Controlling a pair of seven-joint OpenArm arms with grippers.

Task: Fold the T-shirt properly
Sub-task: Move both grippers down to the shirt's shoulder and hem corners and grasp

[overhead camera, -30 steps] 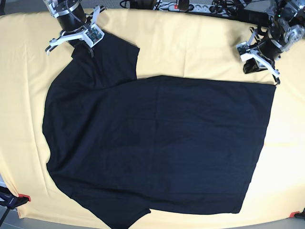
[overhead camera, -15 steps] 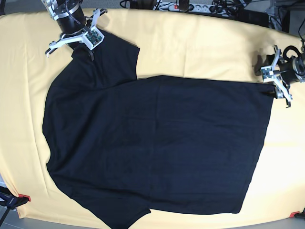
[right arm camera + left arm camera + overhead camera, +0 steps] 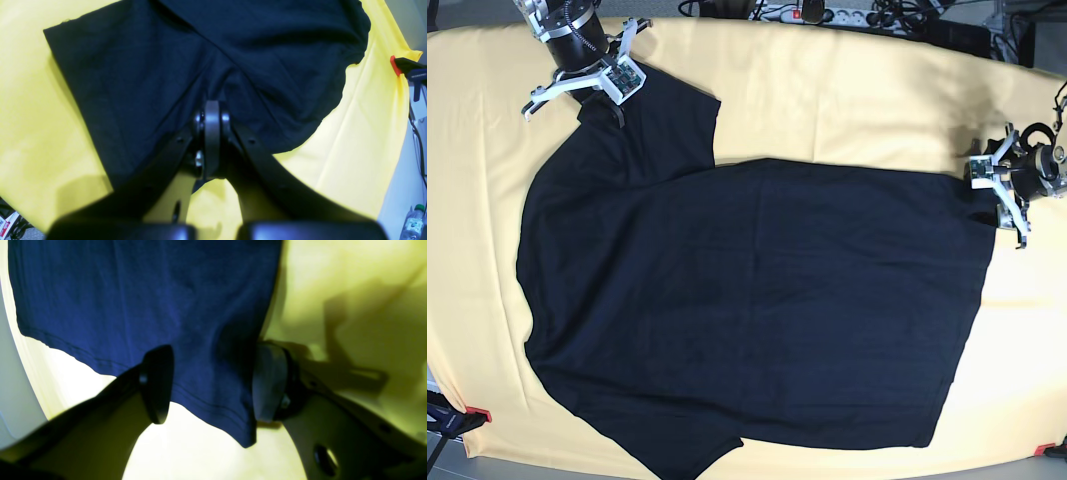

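A pale yellow cloth (image 3: 827, 90) is spread across nearly the whole base view, and most of its middle is covered by the T-shirt (image 3: 757, 300), laid flat and dark; one sleeve is angled toward the upper left of the frame, the other is seen at the bottom edge, and the straight hem runs down the right side.

At the upper left of the base view the right gripper (image 3: 595, 88) is held well above the upper sleeve; in the right wrist view its claw (image 3: 211, 133) is seen pressed together, the pads meeting with no gap, and dark fabric (image 3: 186, 66) lies on the table below the closed tips — nothing is held there. The sleeve's cut edge lies at the left of that frame and a rounded fold at the upper right; a small red clamp (image 3: 395, 65) is fixed to the cloth's edge at the far right.

At the right edge of the base view the left gripper (image 3: 1005, 195) is placed at the upper corner of the hem. In the left wrist view its claw (image 3: 213, 380) is seen spread wide; the stitched hem corner (image 3: 206, 340) lies between the two pads — one pad (image 3: 156, 383) over the fabric, the other (image 3: 268, 380) just beside the shirt's side edge; whether either pad touches the fabric cannot be told.
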